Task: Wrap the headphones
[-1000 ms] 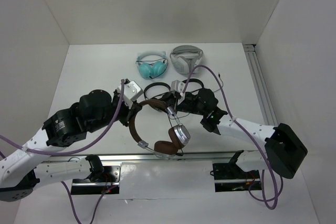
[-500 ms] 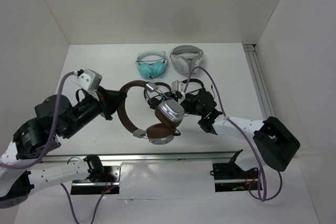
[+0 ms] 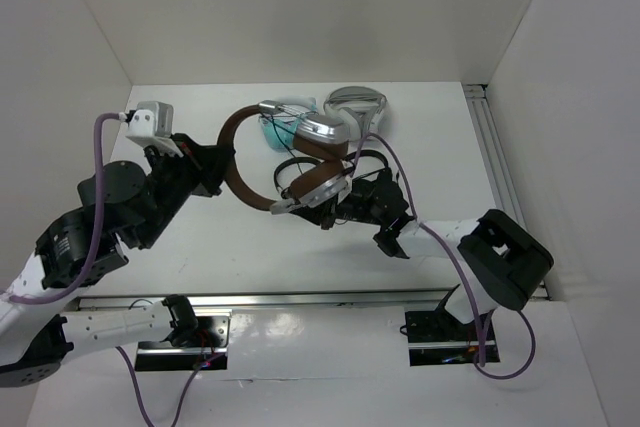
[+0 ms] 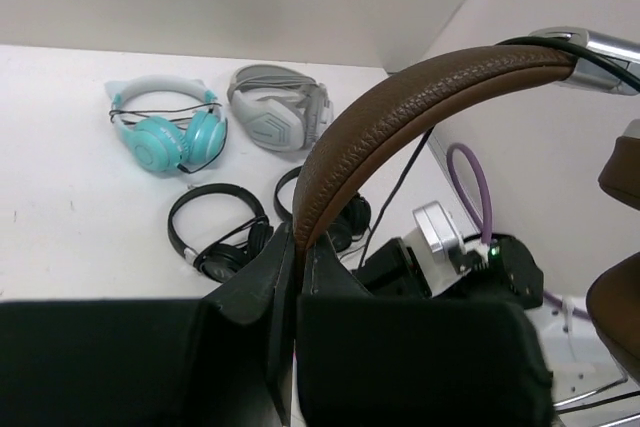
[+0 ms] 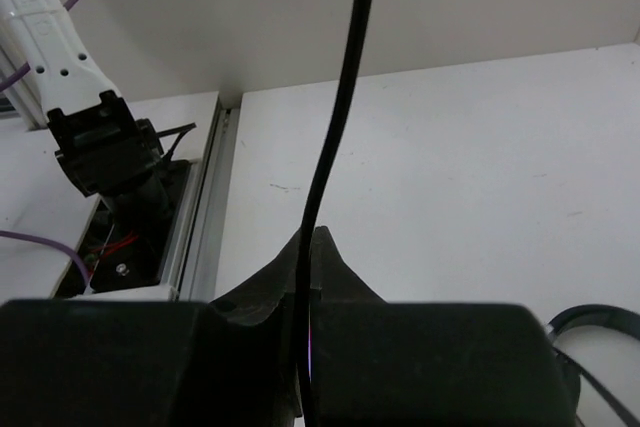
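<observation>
The headphones [image 3: 240, 167] hang in the air over the middle of the table, with a brown headband, a silver cup [image 3: 322, 130] and a brown ear pad [image 3: 315, 183]. My left gripper [image 3: 221, 161] is shut on the headband [image 4: 400, 107], which rises out of its fingertips [image 4: 297, 247] and arcs to the right. My right gripper [image 3: 328, 215] sits low beneath the ear cups, shut on the thin black cable [image 5: 335, 147]. That cable runs straight up from between its fingertips [image 5: 308, 247].
A teal pair [image 4: 165, 132] and a white-grey pair [image 4: 280, 117] lie at the back of the table. Two small black pairs [image 4: 215, 232] lie in front of them, close to the right arm. An aluminium rail [image 3: 495, 162] runs along the right edge.
The left arm has swung the headphones up and toward the back of the table. The right gripper has closed on the cable and moved slightly down.
</observation>
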`<action>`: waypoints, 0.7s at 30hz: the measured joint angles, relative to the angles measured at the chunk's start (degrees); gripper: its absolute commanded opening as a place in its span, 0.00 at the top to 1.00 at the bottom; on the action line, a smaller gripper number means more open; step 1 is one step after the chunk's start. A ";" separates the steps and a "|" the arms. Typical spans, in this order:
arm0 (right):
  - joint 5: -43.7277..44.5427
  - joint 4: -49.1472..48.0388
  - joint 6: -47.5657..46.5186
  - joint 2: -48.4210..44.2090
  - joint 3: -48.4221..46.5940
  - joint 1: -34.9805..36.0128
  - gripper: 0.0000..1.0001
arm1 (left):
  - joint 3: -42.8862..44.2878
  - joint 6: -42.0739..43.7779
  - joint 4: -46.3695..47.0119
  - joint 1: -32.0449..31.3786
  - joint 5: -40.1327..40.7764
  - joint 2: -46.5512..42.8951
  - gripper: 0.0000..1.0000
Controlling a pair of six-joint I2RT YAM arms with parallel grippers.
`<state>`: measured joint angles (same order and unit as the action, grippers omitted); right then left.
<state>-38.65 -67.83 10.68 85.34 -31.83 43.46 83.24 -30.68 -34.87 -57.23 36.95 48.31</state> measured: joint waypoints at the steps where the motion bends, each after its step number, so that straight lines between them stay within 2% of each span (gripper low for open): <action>1: -0.11 -0.66 0.26 0.42 0.48 0.00 0.96 | 0.42 -0.52 -0.15 0.00 1.01 0.72 1.00; 7: -0.17 -2.93 1.73 2.47 3.89 0.09 0.96 | 4.02 -1.05 -0.74 0.00 6.49 4.28 1.00; 11: 0.26 -3.08 2.40 2.78 6.08 0.72 0.91 | 6.56 -0.66 -0.83 0.17 9.79 5.38 1.00; 15: 0.76 -3.08 2.34 2.78 6.71 2.34 0.99 | 8.02 0.52 -0.81 2.05 11.43 5.64 1.00; 21: 3.76 -1.79 1.57 1.64 9.44 4.85 1.00 | 9.55 1.77 -0.92 6.82 12.66 8.17 1.00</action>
<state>-34.89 -69.63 12.25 86.98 -22.39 48.31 92.79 -28.91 -35.79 -50.41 49.60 56.49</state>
